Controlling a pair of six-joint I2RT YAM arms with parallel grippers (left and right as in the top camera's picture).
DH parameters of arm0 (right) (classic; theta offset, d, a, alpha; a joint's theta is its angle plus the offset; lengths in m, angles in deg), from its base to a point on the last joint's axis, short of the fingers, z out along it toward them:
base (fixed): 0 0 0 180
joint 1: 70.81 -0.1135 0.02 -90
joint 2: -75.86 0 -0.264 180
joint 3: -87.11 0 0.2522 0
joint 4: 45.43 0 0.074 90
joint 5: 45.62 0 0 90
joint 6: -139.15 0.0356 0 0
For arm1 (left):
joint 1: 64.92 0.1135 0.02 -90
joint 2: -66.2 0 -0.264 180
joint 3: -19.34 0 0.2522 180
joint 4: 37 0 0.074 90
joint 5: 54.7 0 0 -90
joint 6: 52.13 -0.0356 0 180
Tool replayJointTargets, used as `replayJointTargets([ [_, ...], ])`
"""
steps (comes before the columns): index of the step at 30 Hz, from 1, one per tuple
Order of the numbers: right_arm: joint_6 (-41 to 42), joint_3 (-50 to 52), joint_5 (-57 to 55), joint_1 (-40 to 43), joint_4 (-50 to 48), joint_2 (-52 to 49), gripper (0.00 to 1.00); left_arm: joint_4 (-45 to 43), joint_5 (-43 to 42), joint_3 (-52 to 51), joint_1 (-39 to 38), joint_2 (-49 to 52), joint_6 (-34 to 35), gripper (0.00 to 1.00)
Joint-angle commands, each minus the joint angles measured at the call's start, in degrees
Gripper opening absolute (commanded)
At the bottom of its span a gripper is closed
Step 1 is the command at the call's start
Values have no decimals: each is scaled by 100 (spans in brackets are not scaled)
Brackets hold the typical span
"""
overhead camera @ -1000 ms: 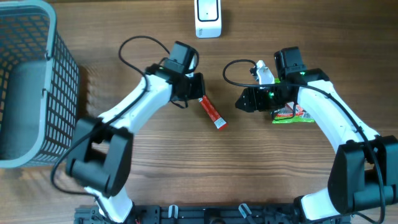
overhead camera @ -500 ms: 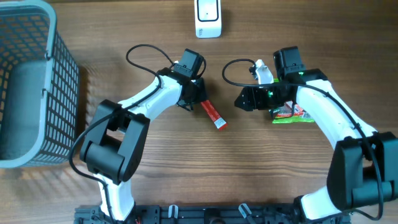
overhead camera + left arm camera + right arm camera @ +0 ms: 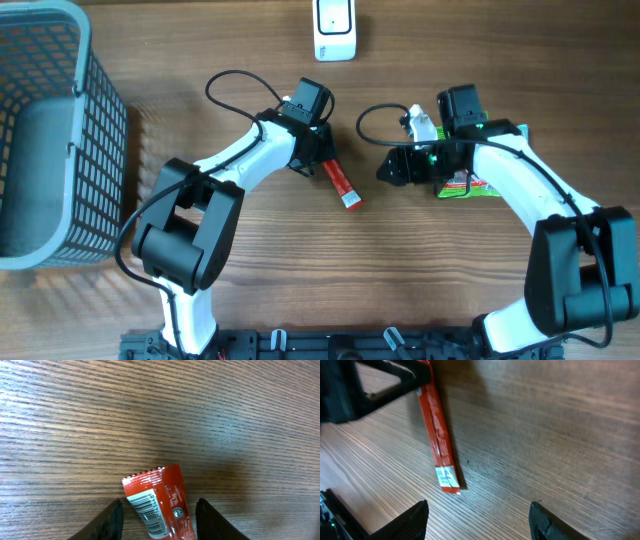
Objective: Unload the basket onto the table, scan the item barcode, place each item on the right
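The item is a slim red sachet lying flat on the wooden table, slanting down to the right. Its barcode faces up on a white panel at the upper end. My left gripper straddles that end; in the left wrist view the left gripper stands open, with a gap between each finger and the sachet. My right gripper hovers open just right of the sachet. In the right wrist view the sachet lies ahead of the right gripper, with nothing between its fingers.
A white scanner stands at the table's far edge, centre. A grey mesh basket fills the left side. A green packet lies under the right arm. Black cables loop over both wrists.
The left jaws have widened and come down over the sachet, which still lies loose on the table. The left wrist dropped, and the right gripper edged down.
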Motion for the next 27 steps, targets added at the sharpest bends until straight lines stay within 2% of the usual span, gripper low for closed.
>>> replayJointTargets([
  [1, -120, 170, 146, -20, -35, -96, 65, 96, 63, -66, -59, 407, 35, 45],
  [4, -120, 179, 160, -20, -20, -96, 65, 92, 63, -70, -184, 592, 35, 46],
  [5, -120, 177, 160, -20, -22, -96, 65, 92, 66, -70, -205, 627, 35, 34],
  [6, -120, 177, 160, -20, -22, -96, 65, 96, 63, -70, -208, 629, 35, 16],
  [7, -120, 177, 164, -20, -22, -96, 65, 94, 61, -70, -208, 629, 35, 4],
  [15, -363, 177, 1003, -20, -72, -96, 65, 315, -72, -35, 50, 444, 33, 4],
  [20, -245, 177, 1314, -20, -87, -96, 65, 328, -632, 7, 439, -26, 33, 4],
  [27, 76, 179, 1499, -55, -177, -96, 59, 330, -1281, 28, 785, -817, 33, 4],
])
